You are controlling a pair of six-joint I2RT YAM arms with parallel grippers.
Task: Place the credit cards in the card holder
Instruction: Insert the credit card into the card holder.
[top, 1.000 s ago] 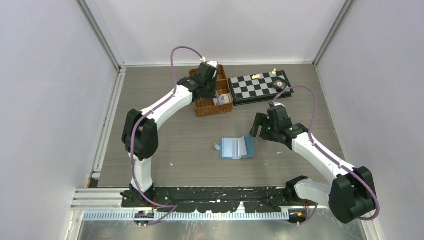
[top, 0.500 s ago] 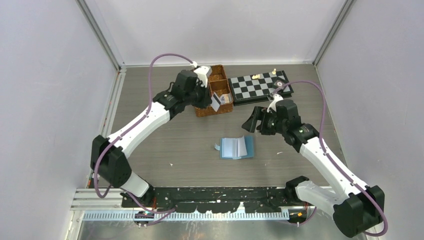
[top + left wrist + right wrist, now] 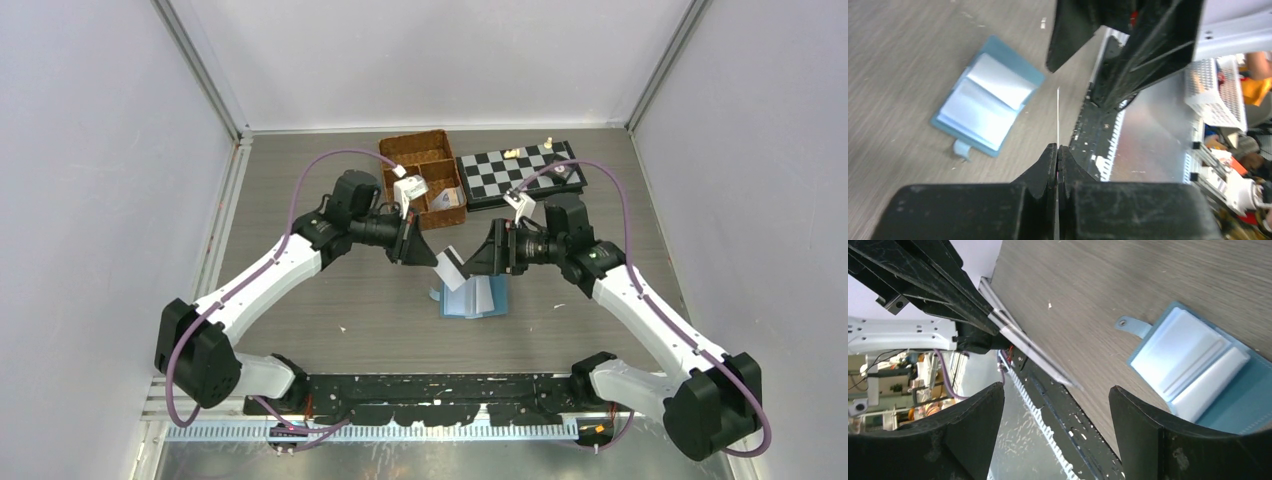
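Observation:
The teal card holder (image 3: 476, 298) lies open on the table, pale blue pockets up; it also shows in the left wrist view (image 3: 988, 102) and the right wrist view (image 3: 1193, 367). My left gripper (image 3: 432, 256) is shut on a white credit card (image 3: 452, 268) and holds it in the air just left of and above the holder. In the left wrist view the card (image 3: 1058, 112) is edge-on between the closed gripper (image 3: 1058, 147). My right gripper (image 3: 480, 262) is open and empty, facing the card (image 3: 1035, 355) from the right, its jaws (image 3: 1055, 389) wide apart and just reaching around the card's near corner.
A brown wicker basket (image 3: 402, 153) at the back holds more cards (image 3: 446, 198). A folding chessboard (image 3: 520, 172) with a few pieces lies right of it. Grey walls close in both sides and the back.
My left arm has lifted a card out of the basket and carried it to the middle, above the holder. My right gripper has swung left and turned to face it.

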